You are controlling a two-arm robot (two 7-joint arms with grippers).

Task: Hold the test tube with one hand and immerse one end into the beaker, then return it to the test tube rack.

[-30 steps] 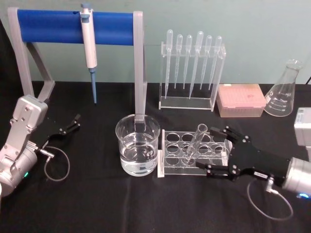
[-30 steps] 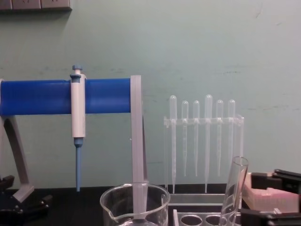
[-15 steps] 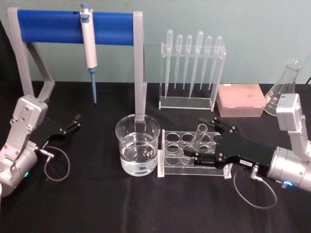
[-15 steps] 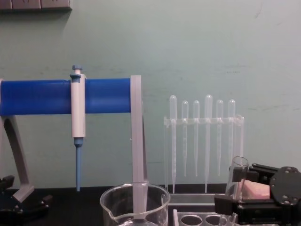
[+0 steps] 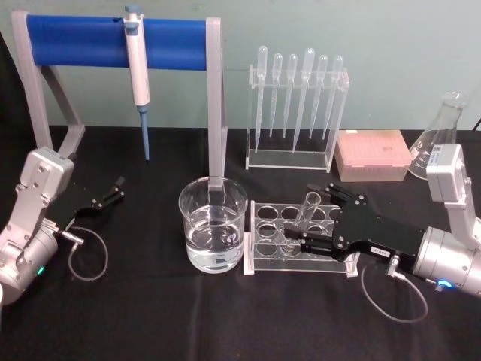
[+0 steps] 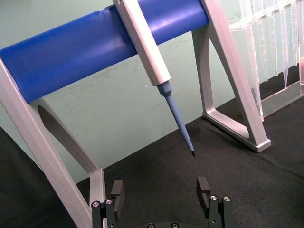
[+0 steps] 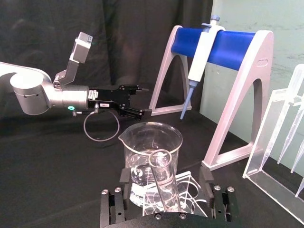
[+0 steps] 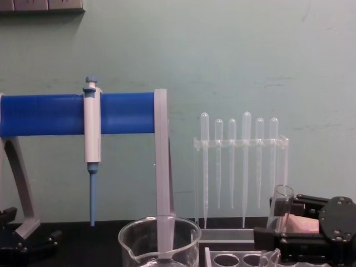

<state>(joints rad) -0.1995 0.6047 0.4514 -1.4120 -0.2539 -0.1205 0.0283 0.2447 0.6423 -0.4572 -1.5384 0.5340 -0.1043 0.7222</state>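
The clear glass test tube (image 5: 304, 213) leans in a transparent rack (image 5: 264, 239), its open rim up. In the right wrist view the test tube (image 7: 164, 183) stands between my right gripper's fingers (image 7: 205, 176) with gaps on both sides. My right gripper (image 5: 319, 218) is open and straddles the tube from the right. Left of the rack stands the beaker (image 5: 213, 233), partly filled with clear liquid, and the beaker (image 8: 158, 240) rim also shows low in the chest view. My left gripper (image 5: 105, 197) rests open at the table's left.
A blue-barred stand (image 5: 113, 34) holding a white-and-blue pipettor (image 5: 137, 68) rises behind the beaker. A clear rack of plastic pipettes (image 5: 297, 113), a pink tip box (image 5: 373, 154) and a conical flask (image 5: 440, 143) line the back right. The cloth is black.
My right gripper has moved left from beside the rack until its open fingers straddle the test tube. The tube still leans in the rack. The left arm has not moved.
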